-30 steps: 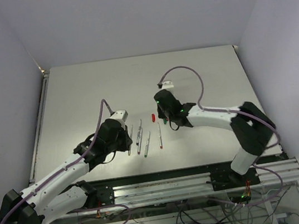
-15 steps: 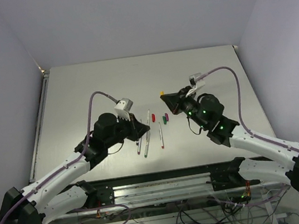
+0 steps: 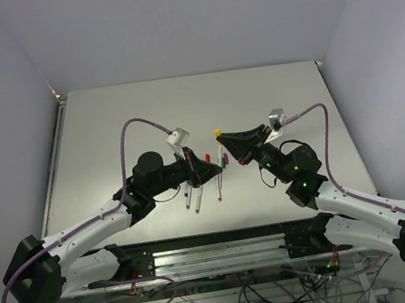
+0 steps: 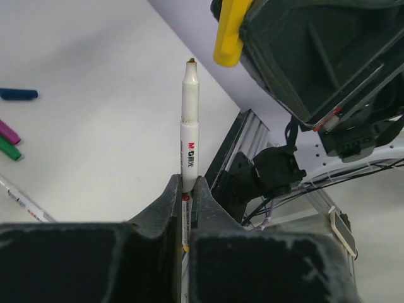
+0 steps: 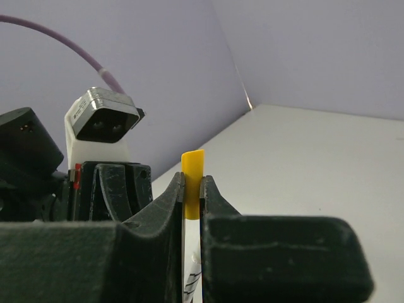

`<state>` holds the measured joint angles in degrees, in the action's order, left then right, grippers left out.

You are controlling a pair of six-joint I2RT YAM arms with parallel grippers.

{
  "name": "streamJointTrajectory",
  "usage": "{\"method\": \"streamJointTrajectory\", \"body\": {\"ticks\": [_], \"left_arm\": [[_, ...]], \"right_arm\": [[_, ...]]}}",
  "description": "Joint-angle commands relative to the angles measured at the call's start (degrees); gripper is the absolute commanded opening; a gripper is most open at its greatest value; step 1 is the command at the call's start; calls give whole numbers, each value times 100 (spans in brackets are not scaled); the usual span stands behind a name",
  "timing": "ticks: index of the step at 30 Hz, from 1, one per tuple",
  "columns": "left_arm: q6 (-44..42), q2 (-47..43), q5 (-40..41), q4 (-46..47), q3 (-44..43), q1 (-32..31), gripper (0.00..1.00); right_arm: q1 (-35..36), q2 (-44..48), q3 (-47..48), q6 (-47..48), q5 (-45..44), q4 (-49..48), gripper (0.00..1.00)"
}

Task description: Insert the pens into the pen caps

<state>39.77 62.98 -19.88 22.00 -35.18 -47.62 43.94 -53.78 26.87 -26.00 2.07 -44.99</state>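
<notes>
My left gripper (image 4: 187,183) is shut on a white pen (image 4: 189,126) and holds it off the table, bare tip pointing at the right gripper. My right gripper (image 5: 192,180) is shut on the yellow cap (image 5: 192,183), which also shows in the left wrist view (image 4: 228,31) just beyond and right of the pen tip. In the top view the two grippers (image 3: 210,162) (image 3: 223,138) face each other above the table's middle. Four more pens (image 3: 197,194) lie on the table below. The blue (image 4: 17,94), purple (image 4: 7,131) and green (image 4: 7,148) caps lie on the table.
The grey table (image 3: 107,127) has walls on the left, back and right. The rail and cables (image 3: 225,255) run along its near edge. The left wrist camera block (image 5: 101,126) sits close in front of the right gripper.
Both arms have lifted off the table and turned towards each other, the left with the pen and the right with the yellow cap. The gap between pen tip and cap has shrunk.
</notes>
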Motion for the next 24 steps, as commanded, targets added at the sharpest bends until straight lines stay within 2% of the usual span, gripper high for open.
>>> {"method": "streamJointTrajectory", "body": {"ticks": [1, 24], "left_arm": [[137, -202, -152, 515, -20, -51, 7], [-5, -429, -160, 286, -1, -89, 7]], "right_arm": [[-4, -37, -115, 3, 189, -922, 0], [-6, -326, -94, -104, 134, -1206, 0]]}}
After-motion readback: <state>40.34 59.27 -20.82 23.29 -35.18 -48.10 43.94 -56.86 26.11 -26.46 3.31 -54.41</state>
